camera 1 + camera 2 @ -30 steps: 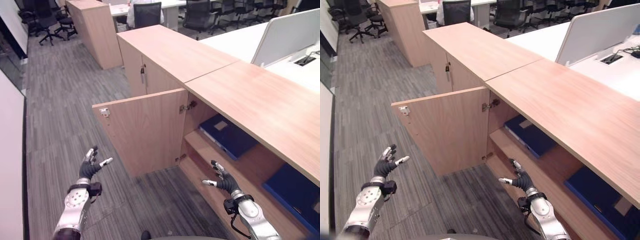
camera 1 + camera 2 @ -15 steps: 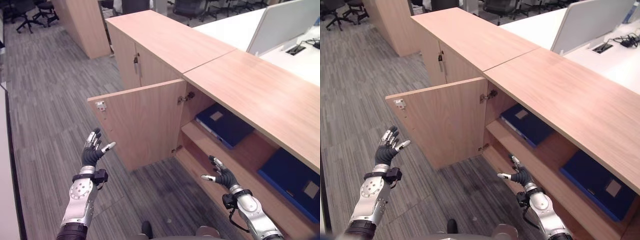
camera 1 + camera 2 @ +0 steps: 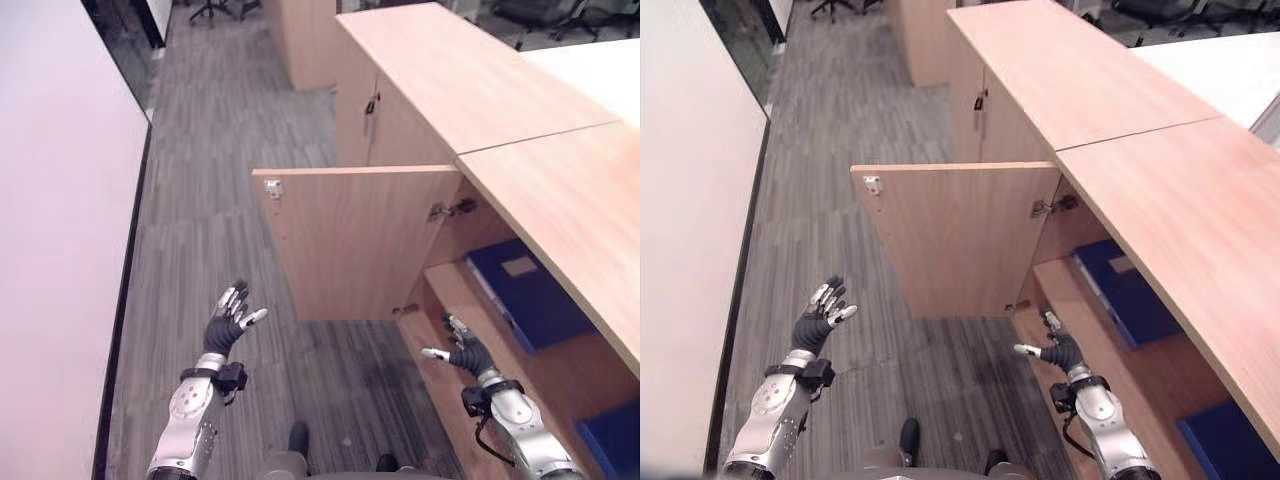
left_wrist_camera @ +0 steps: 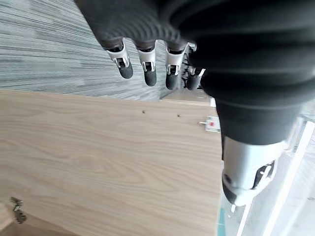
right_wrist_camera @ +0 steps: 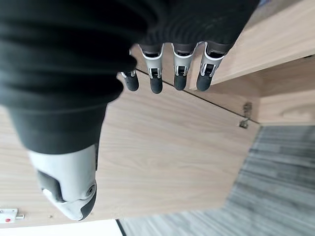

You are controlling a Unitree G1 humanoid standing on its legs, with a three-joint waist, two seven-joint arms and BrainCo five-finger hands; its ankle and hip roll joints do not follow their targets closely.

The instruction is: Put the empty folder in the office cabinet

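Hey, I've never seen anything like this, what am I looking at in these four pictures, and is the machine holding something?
This is a two-armed humanoid robot looking down at its own hands. Two pictures come from cameras in its head, side by side; the other two sit on its wrists and look along the fingers. The left hand is raised over the grey carpet, fingers spread. The right hand reaches towards an open wooden cabinet, fingers straight. Neither holds anything. The cabinet door stands swung out. Inside, a blue folder lies on a shelf, and another blue thing shows lower down.
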